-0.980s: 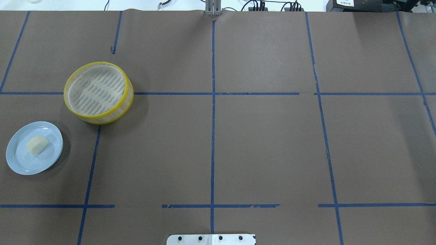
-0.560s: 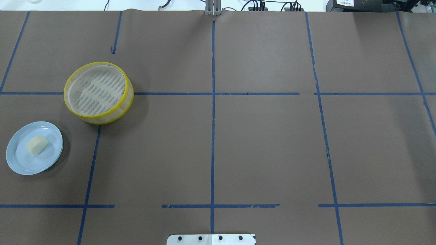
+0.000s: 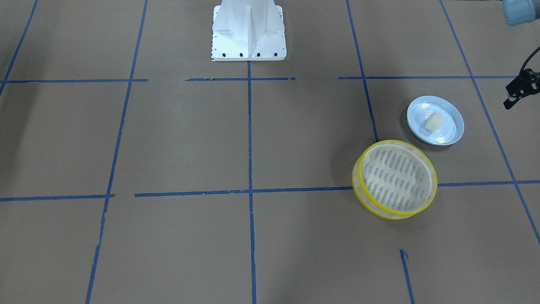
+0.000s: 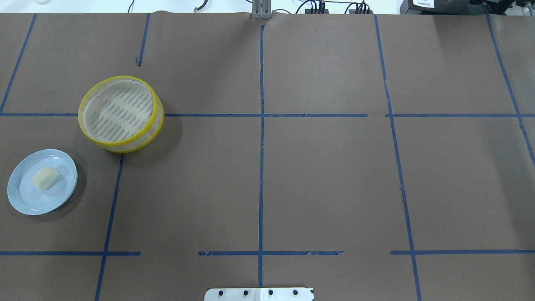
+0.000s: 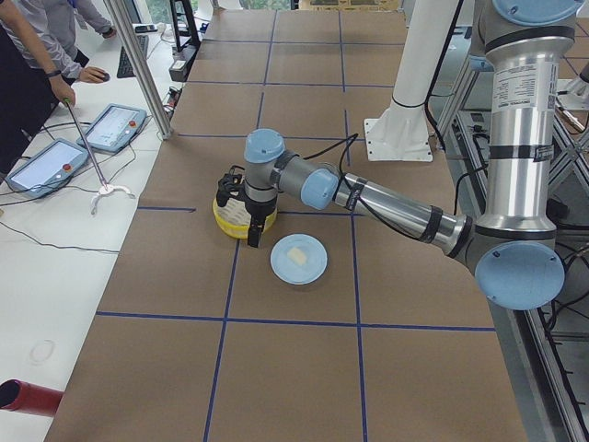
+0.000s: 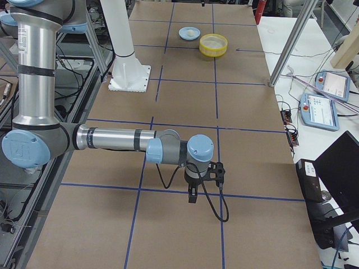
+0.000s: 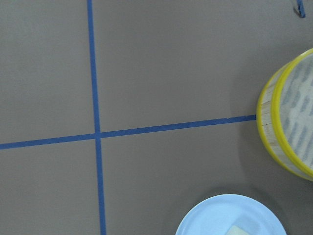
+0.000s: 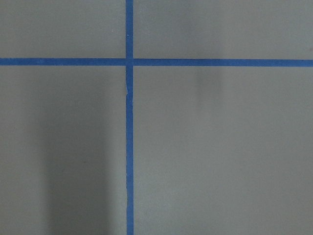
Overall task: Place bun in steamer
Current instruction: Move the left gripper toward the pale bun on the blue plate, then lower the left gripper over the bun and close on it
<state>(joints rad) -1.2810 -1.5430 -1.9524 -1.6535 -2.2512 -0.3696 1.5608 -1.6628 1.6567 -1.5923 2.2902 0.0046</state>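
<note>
Overhead exterior: bun (image 4: pixel 45 178) on the plate (image 4: pixel 25 200), so I'd centre my left gripper (image 5: pixel 256 232) squarely above it, though I can't tell how wide its fingers are.

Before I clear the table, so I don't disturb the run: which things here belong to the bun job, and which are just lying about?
Belong to the job:
bun, lying on the light blue plate
steamer, empty
left gripper, hovering close by

Just lying about:
teach pendants beside the table
blue tape lines
white base plate
</note>
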